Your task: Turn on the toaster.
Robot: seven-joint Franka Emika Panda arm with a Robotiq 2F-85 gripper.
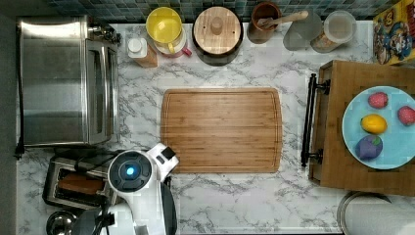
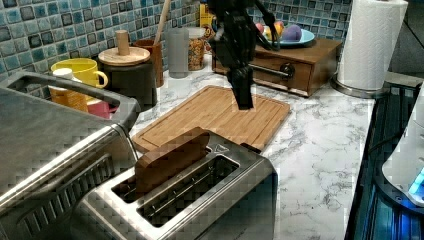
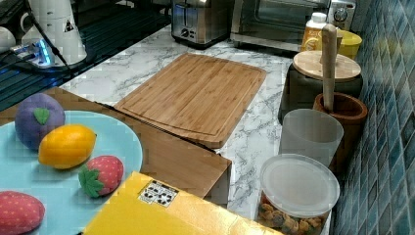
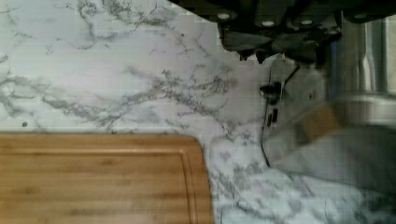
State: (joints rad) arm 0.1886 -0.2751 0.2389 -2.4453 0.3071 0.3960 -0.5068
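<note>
toaster: you find the toaster (image 1: pixel 78 183) at 8 o'clock in the top view, on the marble surface (image 1: pixel 235 196), tucked under the toaster oven (image 1: pixel 66 81) and just beside the arm's white base (image 1: pixel 129 171). In the left view it sits at 6 o'clock (image 2: pixel 200 190).
load: a brown slice (image 2: pixel 170 160) stands proud of the rear slot, riding high, not sunk.
lever: in the wrist view you see a small dark knob (image 4: pixel 271 91) on the toaster's end face (image 4: pixel 299 107); looks up, not pressed, though I can't be sure.
gripper: dark gripper (image 2: pixel 243 95) hangs over the cutting board (image 2: pixel 215 112) in the left view, pointing down, apart from the toaster.
jaws: they are narrow; they read as one dark mass.
progress: early, by my judgement. Nothing pushed down, no contact with the toaster.
left to do: you have to bring the jaws to the lever end, get above the knob, press it down till it latches.
writing: yellow box (image 3: pixel 181 215) at 6 o'clock in the right view carries a white sticker with black marks, unreadable. The same box (image 1: pixel 394 32) at 2 o'clock in the top view shows cartoon art, no legible words. No brand readable on the toaster.
</note>
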